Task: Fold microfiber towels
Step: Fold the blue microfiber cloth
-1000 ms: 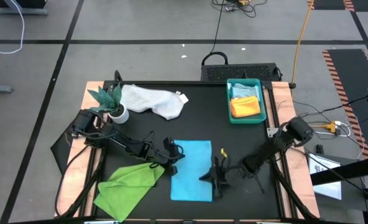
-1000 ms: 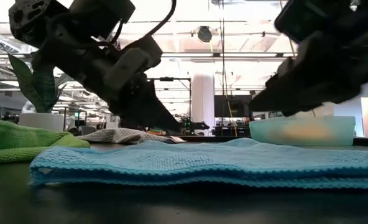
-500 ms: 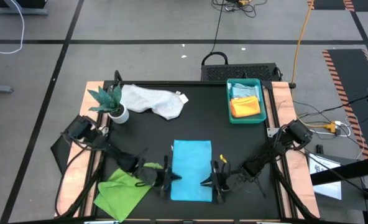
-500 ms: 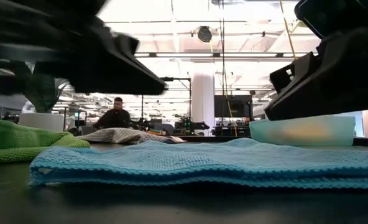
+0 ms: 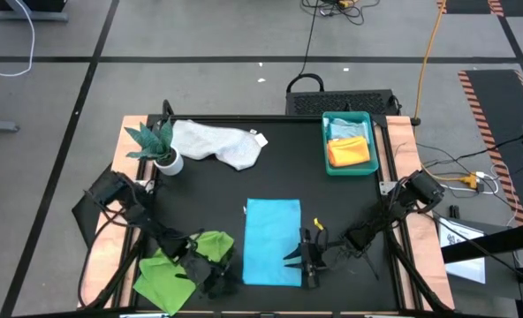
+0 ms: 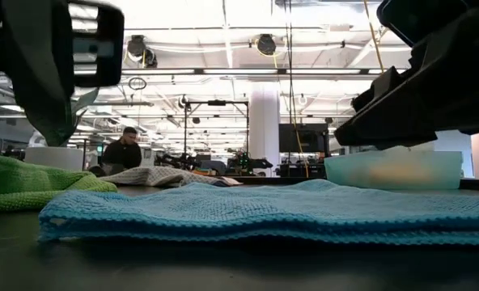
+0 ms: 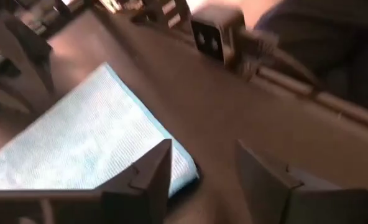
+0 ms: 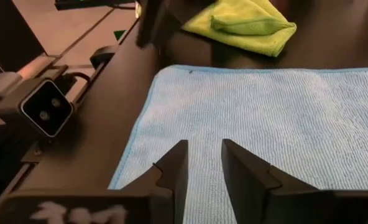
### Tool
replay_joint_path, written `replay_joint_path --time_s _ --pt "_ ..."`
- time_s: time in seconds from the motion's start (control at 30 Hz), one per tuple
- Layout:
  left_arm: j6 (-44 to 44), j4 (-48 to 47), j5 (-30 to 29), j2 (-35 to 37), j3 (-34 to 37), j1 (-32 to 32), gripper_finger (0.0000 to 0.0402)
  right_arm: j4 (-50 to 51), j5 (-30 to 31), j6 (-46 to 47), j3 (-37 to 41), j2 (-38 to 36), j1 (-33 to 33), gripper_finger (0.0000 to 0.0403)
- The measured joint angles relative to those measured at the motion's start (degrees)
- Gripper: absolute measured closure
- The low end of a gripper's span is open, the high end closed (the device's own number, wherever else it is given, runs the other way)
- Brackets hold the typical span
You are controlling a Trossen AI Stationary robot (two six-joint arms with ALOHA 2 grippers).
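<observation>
The turquoise-blue towel [image 5: 272, 240] lies folded into a flat rectangle at the table's middle front. My left gripper [image 7: 199, 171] hovers open at its near left corner [image 7: 183, 169], one finger over the corner and one beyond it. My right gripper [image 8: 204, 158] stands slightly open above the towel's right edge [image 5: 299, 252], near its front; I cannot tell whether either one touches the cloth. The lime green towel [image 5: 186, 265] lies rumpled at the front left, partly under my left arm. The white-grey towel [image 5: 217, 143] is bunched at the back.
A teal tray [image 5: 326, 146] at the back right holds a pale blue [image 5: 345, 129] and an orange towel [image 5: 350, 153]. A small plant in a white pot [image 5: 162, 148] stands at the back left. A person sits in the room beyond [image 6: 122, 152].
My left gripper has swung from the middle of the blue towel's left edge toward the table's near edge, rolling as it went, and now stands at the towel's near left corner. Its arm now crosses the green towel. The blue towel has stayed flat.
</observation>
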State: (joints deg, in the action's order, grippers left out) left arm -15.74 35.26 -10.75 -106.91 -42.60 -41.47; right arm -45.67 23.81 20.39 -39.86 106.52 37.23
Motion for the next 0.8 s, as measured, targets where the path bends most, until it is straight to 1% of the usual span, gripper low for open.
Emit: replay_joint_path --time_s 0.07,0.13,0.2,0.3,0.53,0.7,0.8 --pt "-0.45 -0.19 -1.86 -1.82 -0.71 0.02 0.0209 -0.37 -0.02 -0.03 -0.02 0.0 -0.05 0.031" --pt "-1.79 -1.18 -3.03 -3.26 -1.99 0.16 0.0205 -0.42 -0.02 -0.03 -0.02 0.0 -0.35 0.031" --pt "-3.27 -2.59 -3.42 -4.83 -3.85 0.65 0.021 -0.44 0.01 -0.03 -0.02 0.0 -0.46 0.031" --pt "-3.19 -6.25 -5.34 -6.35 -6.48 1.45 0.0226 -0.86 0.05 -0.03 -0.02 0.0 -0.5 0.0309" --pt "0.49 -10.21 -5.92 -6.65 -8.57 4.67 0.0282 -0.97 -0.07 -0.16 0.0 -0.34 0.9 0.0309" --pt "2.74 -10.51 -4.91 -6.49 -8.53 5.51 0.0339 -0.85 0.18 -2.39 0.0 -2.95 3.25 0.0309" --pt "5.24 -10.48 -4.82 -6.49 -8.51 5.48 0.038 -0.94 3.06 -4.89 -0.01 -4.6 4.97 0.0309"
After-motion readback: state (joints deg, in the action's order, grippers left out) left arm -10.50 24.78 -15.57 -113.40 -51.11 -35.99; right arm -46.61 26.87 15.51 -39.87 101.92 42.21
